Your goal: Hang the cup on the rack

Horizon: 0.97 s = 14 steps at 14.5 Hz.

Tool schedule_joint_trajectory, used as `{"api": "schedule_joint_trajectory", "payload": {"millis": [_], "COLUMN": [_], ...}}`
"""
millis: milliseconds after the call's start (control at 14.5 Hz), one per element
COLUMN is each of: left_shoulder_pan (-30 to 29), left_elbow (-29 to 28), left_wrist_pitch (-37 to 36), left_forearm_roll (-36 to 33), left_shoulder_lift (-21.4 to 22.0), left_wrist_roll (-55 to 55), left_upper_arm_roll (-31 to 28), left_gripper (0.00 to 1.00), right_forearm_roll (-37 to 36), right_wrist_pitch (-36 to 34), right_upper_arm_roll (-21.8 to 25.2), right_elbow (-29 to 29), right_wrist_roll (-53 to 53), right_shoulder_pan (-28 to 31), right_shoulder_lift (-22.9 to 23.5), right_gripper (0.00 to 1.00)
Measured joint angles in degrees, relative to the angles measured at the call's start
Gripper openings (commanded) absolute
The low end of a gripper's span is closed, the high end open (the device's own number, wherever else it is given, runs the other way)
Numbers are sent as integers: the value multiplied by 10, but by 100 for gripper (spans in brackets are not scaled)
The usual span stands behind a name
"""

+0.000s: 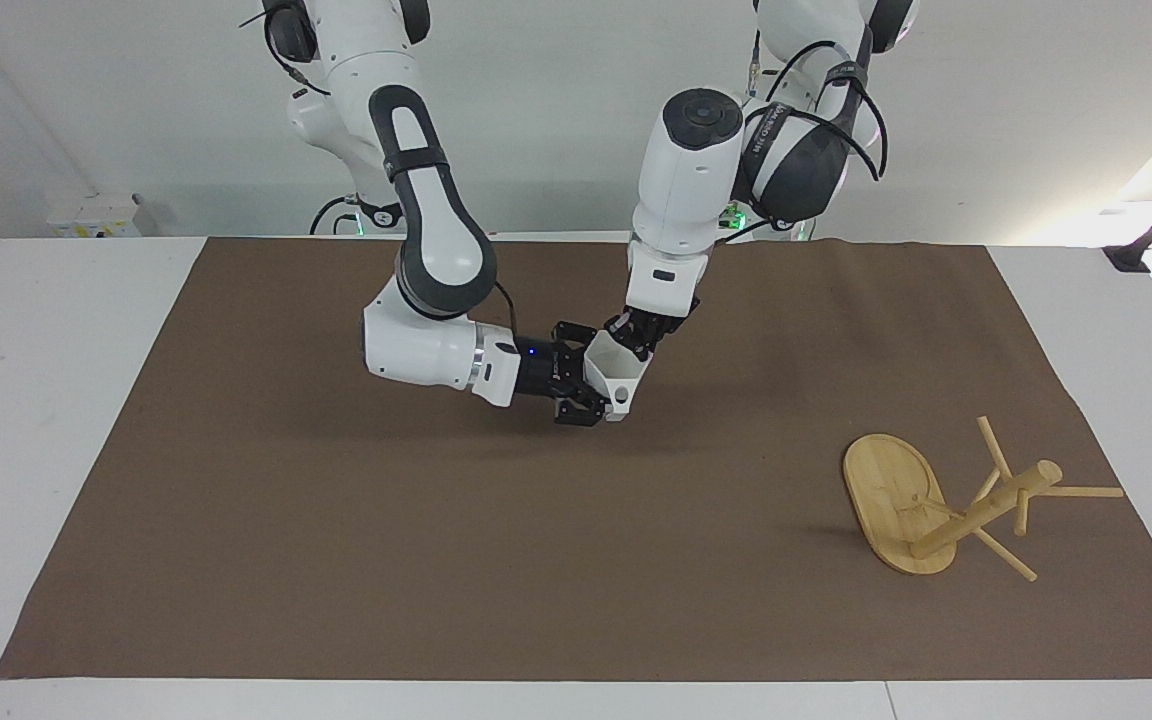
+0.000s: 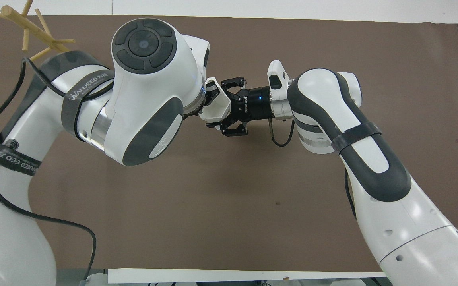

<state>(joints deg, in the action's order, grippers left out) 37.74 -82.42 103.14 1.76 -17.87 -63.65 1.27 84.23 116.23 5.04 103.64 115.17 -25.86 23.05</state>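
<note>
The cup (image 1: 616,378), held up over the middle of the brown mat (image 1: 336,560) at a handover between two grippers.

The right gripper (image 1: 591,392) comes in level from the side and its jaws are clamped about the cup's base, as far as I can judge; the left gripper (image 1: 639,335) comes down from above and its jaws look closed on the cup's rim; the cup sits tilted between them, handle low. The rack (image 1: 946,500) stands upright on its base, well apart, toward the left arm's end of the table; a peg can take the cup while it stands so. The risk, I judge: a thin rim pinch may slip or twist as the right gripper pulls clear, dropping the cup.
</note>
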Motion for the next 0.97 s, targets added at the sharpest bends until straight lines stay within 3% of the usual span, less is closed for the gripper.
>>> {"api": "schedule_joint_trajectory", "payload": {"millis": [345,621,966], "left_shoulder_pan": [0,-52,-169], "left_elbow": [0,-16,-200], "left_wrist_pitch": [4,46,275], "left_forearm_roll": [-32,-56,-56], "left_shoulder_lift": [0,17,124], "left_wrist_roll": [-68,-88,-75], "left_upper_arm_roll": [0,-15,-18], "left_gripper": [0,0,0], "right_forearm_roll": [-18,-160,-421], "right_wrist_pitch": [-27,-131,-148], "right_upper_arm_roll": [0,3,7], "right_elbow": [-3,-4,-14], "right_wrist_roll": [2,2,-26], "right_shoulder_pan": [20,136,289], "right_shoulder_lift": [-1,-4,-54], "right_gripper": [100,100,100]}}
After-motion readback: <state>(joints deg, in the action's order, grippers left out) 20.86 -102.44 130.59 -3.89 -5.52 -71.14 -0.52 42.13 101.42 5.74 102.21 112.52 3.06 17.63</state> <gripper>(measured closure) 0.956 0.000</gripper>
